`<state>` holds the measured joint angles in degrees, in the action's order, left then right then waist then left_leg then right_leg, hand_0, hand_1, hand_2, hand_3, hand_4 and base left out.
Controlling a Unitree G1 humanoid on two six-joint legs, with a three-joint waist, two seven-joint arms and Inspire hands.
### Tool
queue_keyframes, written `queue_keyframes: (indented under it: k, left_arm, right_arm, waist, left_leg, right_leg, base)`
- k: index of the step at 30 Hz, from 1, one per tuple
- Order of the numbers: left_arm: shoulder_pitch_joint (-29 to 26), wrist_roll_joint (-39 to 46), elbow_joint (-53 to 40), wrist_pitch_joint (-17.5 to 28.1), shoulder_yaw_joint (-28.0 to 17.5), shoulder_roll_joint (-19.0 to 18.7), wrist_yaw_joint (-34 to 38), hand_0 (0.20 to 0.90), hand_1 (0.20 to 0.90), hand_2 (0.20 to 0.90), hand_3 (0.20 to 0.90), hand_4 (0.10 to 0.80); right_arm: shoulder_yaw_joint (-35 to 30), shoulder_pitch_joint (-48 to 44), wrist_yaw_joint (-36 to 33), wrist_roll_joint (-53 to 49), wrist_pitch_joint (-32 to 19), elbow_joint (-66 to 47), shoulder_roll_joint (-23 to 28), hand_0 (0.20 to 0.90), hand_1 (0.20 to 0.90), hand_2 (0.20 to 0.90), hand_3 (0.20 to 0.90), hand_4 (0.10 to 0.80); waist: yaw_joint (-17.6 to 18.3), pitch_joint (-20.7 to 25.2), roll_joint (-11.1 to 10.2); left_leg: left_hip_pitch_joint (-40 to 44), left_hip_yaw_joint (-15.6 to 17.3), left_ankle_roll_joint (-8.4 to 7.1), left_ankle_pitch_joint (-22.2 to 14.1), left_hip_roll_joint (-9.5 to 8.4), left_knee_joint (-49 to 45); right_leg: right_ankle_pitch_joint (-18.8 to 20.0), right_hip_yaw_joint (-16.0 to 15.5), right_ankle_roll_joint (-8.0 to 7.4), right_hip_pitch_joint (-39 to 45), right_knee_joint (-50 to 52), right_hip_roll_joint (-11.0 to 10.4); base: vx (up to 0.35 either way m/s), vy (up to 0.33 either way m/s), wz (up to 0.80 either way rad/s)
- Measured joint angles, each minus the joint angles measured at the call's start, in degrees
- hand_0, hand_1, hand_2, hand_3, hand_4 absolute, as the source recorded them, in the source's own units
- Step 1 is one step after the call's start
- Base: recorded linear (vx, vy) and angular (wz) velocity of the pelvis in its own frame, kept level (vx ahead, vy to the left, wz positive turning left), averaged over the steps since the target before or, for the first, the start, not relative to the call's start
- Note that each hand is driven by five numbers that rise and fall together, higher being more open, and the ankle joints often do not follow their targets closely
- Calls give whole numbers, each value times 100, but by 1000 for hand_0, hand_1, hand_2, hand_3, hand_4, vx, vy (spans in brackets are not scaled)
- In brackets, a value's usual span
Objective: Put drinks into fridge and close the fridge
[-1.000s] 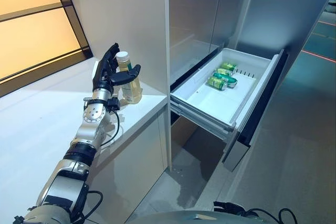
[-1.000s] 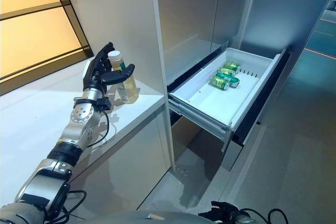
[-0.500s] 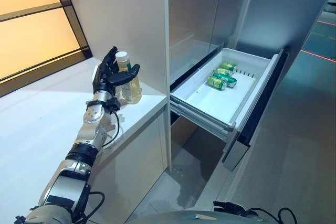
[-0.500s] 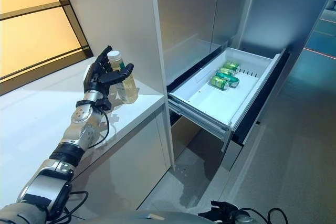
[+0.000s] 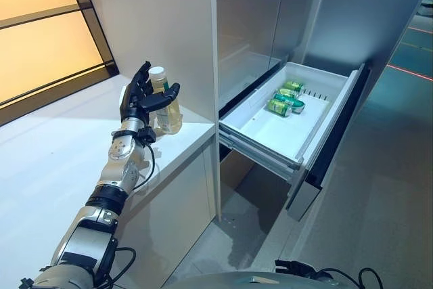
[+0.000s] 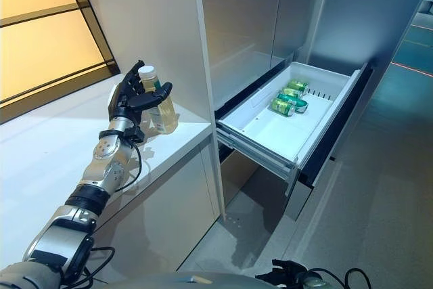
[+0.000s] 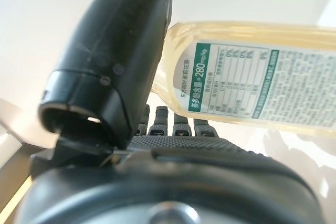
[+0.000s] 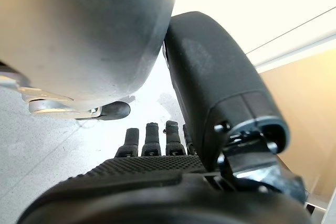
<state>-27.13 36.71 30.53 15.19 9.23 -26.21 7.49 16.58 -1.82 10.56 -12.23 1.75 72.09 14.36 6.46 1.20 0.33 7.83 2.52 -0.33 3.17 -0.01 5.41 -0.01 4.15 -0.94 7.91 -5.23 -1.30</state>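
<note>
Bottle (image 5: 165,103) of pale yellow drink, white-capped and labelled, stands upright on the white counter (image 5: 61,147), near its corner beside the tall grey fridge panel (image 5: 176,32). Left hand (image 5: 139,96) is raised at the bottle with its fingers spread wide and fairly straight; the fingers (image 5: 141,79) rise on the bottle's far side from the fridge, and the thumb (image 5: 166,95) reaches across its front. In the left wrist view the bottle (image 7: 247,85) lies just past the thumb (image 7: 123,51) and over the row of fingertips (image 7: 176,116), close to the palm, but whether thumb or fingers actually touch it cannot be told; the hand is not wrapped round it.

Beyond the hand, on the other side of the panel, the fridge drawer (image 5: 318,130) is pulled out and open. A few green cans (image 5: 284,103) lie on their sides near its back end, next to each other, well apart from the bottle and the hand.

Right hand (image 8: 157,145) shows in its own wrist view and partly at the bottom edge of both eye views, with relaxed, uncurled fingers holding nothing, above grey floor (image 8: 47,129).
</note>
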Motion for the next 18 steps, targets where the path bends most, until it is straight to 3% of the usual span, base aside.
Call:
queue_keyframes:
  k: [7,18]
  left_arm:
    - [-65,-579,-5,4,1,-66,124,900,900,900,900,800]
    - [-184,-1213,-59,-41,212,-675,-93,900,900,900,900,800]
  right_arm:
    - [1,0,0,-2,-2,1,0,900,900,900,900,800]
    - [-4,9,2,-3,-33,1,2,900,900,900,900,800]
  waist:
    - [-2,0,1]
    - [1,0,0]
  left_leg:
    - [-2,0,0,0,0,0]
    - [-14,10,0,0,1,1]
  right_leg:
    - [0,-1,0,-2,0,0]
    - [0,0,0,-15,0,-3]
  base:
    - [0,0,0]
    - [0,0,0]
